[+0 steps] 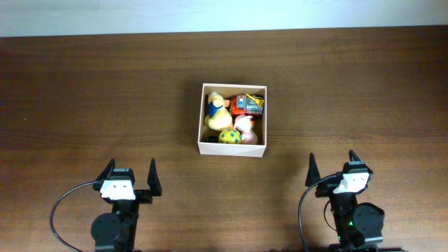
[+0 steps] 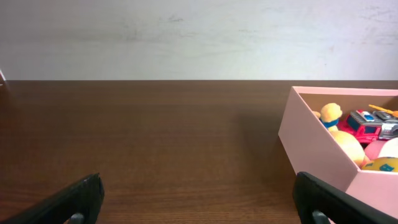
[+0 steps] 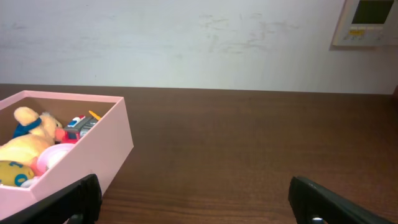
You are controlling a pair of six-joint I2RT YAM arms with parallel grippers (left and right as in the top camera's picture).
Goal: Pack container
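Container: square, shallow, open-topped cardboard container (image 1: pixel 231 150), pink outside and tan inside, near the middle of the table (image 1: pixel 84 91), ahead of both hands and well apart from each.
Contents: yellow plush duck (image 1: pixel 215 112), red toy car (image 1: pixel 246 104), pink toy (image 1: pixel 246 126) and yellow ball with blue dots (image 1: pixel 229 136), all crowded together and filling most of the floor.
Task state: probably close to done, since no loose toys show on the table.
Weight: probably light, being thin card with small toys inside.
Stiffness: walls likely firm along the edges but apt to bow or crease under a hard pinch.
Slip: smooth walls on smooth wood, so likely to slide when pushed.
Hold: best by pinching over a rim where a gap is left inside, or by pressing two opposite outer walls, one hand per side.
Left hand: left hand (image 1: pixel 131 168) spread wide, holding nothing, high over the near edge.
Right hand: right hand (image 1: pixel 332 164) likewise spread wide and unladen.
Surface: dark brown wood-grain table, flat and bare around the container.
Room: pale scuffed wall (image 2: pixel 186 37) behind the far edge, with a wall panel (image 3: pixel 367 22) at upper right in the right wrist view.
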